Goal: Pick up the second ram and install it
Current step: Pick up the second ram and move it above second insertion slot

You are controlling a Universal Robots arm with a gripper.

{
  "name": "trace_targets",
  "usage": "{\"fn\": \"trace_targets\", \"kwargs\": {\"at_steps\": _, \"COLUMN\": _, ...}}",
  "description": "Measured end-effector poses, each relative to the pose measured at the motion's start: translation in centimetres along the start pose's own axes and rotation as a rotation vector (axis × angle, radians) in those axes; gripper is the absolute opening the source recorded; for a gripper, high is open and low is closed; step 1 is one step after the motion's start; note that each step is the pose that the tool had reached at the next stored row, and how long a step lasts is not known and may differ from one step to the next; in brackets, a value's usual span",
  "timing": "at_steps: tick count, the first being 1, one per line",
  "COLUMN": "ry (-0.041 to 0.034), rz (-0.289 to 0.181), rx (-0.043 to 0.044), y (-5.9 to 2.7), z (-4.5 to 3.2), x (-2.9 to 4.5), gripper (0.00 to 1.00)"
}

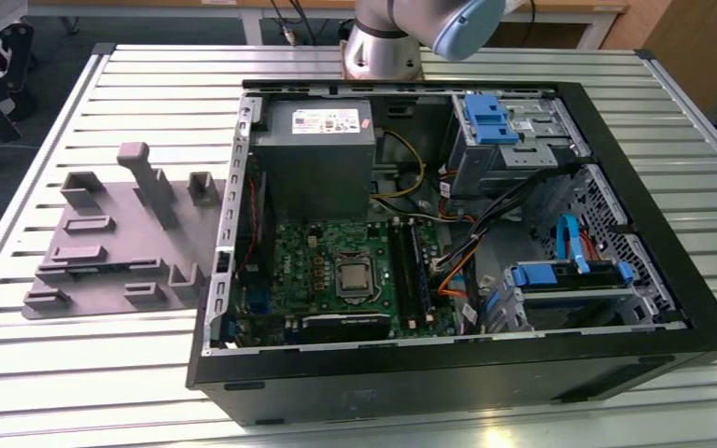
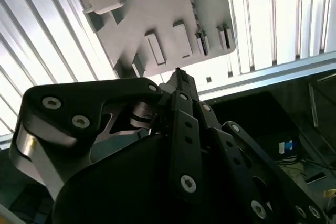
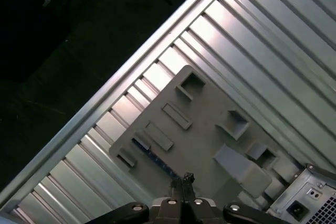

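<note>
Fixture plate (image 1: pixel 104 233), grey, lies on the counter (image 1: pixel 72 392) at the exterior view's left of the open computer case (image 1: pixel 458 383), with the arm (image 1: pixel 390 37) rising behind. In the second wrist view the hand (image 2: pixel 179 77) hangs above that plate, fingertips closed together on nothing. In the first wrist view the second ram (image 3: pixel 156 158) sits in the plate as a dark bluish strip. One end lies nearest the fingertips and its long axis slants away from them.
</note>
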State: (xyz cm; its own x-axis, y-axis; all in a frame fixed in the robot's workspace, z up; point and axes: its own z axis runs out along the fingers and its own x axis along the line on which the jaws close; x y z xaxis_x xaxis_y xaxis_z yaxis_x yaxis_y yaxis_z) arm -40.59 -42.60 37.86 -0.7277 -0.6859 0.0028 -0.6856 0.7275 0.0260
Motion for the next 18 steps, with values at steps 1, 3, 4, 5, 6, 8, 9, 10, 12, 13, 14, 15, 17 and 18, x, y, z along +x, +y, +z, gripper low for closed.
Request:
{"fn": "trace_targets", "kwargs": {"at_steps": 1, "ry": 0.0005, "rz": -0.017, "rx": 0.0, "y": 0.0, "z": 0.0, "x": 0.0, "gripper": 0.11}}
{"fn": "trace_targets", "kwargs": {"at_steps": 3, "ry": 0.0014, "rz": -0.053, "rx": 0.0001, "y": 0.0, "z": 0.01, "x": 0.0, "gripper": 0.11}}
{"fn": "trace_targets", "kwargs": {"at_steps": 4, "ry": 0.0018, "rz": -0.071, "rx": 0.0002, "y": 0.0, "z": 0.01, "x": 0.0, "gripper": 0.11}}
{"fn": "trace_targets", "kwargs": {"at_steps": 5, "ry": 0.0023, "rz": -0.088, "rx": 0.0003, "y": 0.0, "z": 0.01, "x": 0.0, "gripper": 0.11}}
{"fn": "trace_targets", "kwargs": {"at_steps": 6, "ry": 0.0027, "rz": -0.105, "rx": 0.0003, "y": 0.0, "z": 0.02, "x": 0.0, "gripper": 0.11}}
{"fn": "trace_targets", "kwargs": {"at_steps": 8, "ry": 0.0037, "rz": -0.14, "rx": 0.0004, "y": 0.0, "z": 0.02, "x": 0.0, "gripper": 0.11}}
{"fn": "trace_targets", "kwargs": {"at_steps": 9, "ry": 0.0041, "rz": -0.157, "rx": 0.0004, "y": 0.0, "z": 0.02, "x": 0.0, "gripper": 0.11}}
{"fn": "trace_targets", "kwargs": {"at_steps": 10, "ry": 0.0045, "rz": -0.175, "rx": 0.0005, "y": 0.0, "z": 0.03, "x": 0.0, "gripper": 0.11}}
{"fn": "trace_targets", "kwargs": {"at_steps": 12, "ry": 0.0055, "rz": -0.211, "rx": 0.0006, "y": 0.0, "z": 0.03, "x": 0.0, "gripper": 0.11}}
{"fn": "trace_targets", "kwargs": {"at_steps": 13, "ry": 0.006, "rz": -0.229, "rx": 0.0006, "y": 0.0, "z": 0.03, "x": 0.0, "gripper": 0.11}}
{"fn": "trace_targets", "kwargs": {"at_steps": 14, "ry": 0.0064, "rz": -0.247, "rx": 0.0007, "y": 0.0, "z": 0.04, "x": 0.0, "gripper": 0.11}}
{"fn": "trace_targets", "kwargs": {"at_steps": 15, "ry": 0.0069, "rz": -0.265, "rx": 0.0007, "y": 0.0, "z": 0.05, "x": 0.0, "gripper": 0.11}}
{"fn": "trace_targets", "kwargs": {"at_steps": 17, "ry": 0.0079, "rz": -0.302, "rx": 0.0008, "y": 0.0, "z": 0.06, "x": 0.0, "gripper": 0.11}}
{"fn": "trace_targets", "kwargs": {"at_steps": 18, "ry": 0.0084, "rz": -0.32, "rx": 0.0009, "y": 0.0, "z": 0.06, "x": 0.0, "gripper": 0.11}}
